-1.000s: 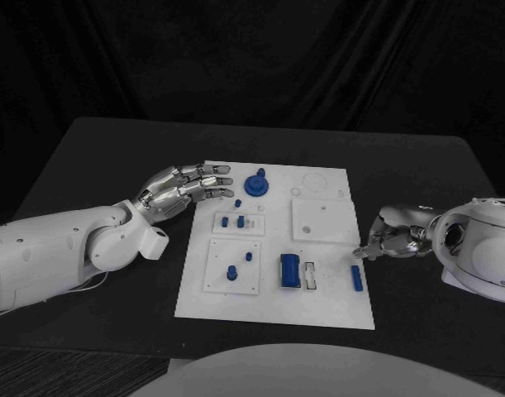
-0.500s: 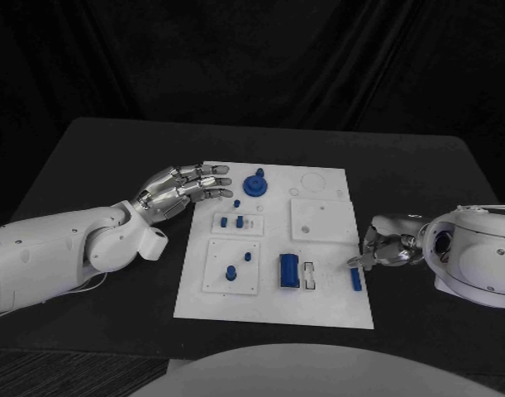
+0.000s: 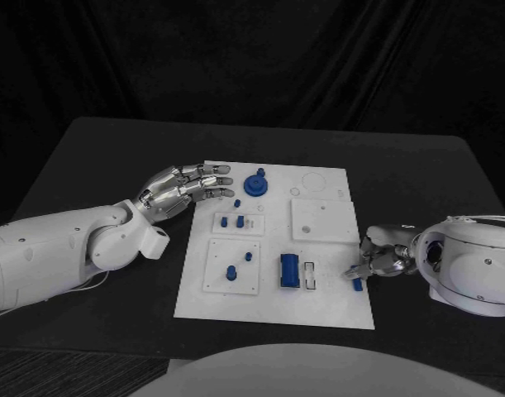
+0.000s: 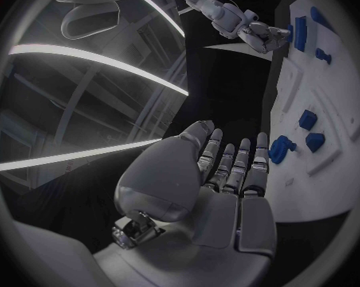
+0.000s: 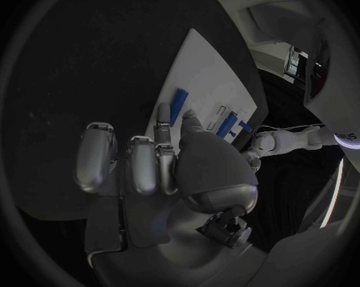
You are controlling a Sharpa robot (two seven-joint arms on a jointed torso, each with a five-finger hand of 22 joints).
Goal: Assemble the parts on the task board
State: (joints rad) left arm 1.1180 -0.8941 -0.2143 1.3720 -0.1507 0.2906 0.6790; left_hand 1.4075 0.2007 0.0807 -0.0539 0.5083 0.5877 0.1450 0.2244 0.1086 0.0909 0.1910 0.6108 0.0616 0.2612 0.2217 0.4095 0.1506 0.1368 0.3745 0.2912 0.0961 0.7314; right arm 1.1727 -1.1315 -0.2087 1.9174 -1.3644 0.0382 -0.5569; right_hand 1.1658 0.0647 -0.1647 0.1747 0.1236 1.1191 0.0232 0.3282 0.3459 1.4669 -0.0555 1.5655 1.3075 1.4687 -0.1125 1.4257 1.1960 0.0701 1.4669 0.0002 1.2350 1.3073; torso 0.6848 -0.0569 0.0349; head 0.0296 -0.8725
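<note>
Black curtain behind; black table (image 3: pixel 109 149) bears white task board (image 3: pixel 324 306).

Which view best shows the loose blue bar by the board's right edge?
The right wrist view: the blue bar lies unobstructed just past the right hand. In the head view the hand partly covers the bar; the left wrist view shows it small and far off.

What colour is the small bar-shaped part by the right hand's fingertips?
Blue. The bar-shaped part lies on the white task board by the right hand; the right wrist view shows it best.
</note>
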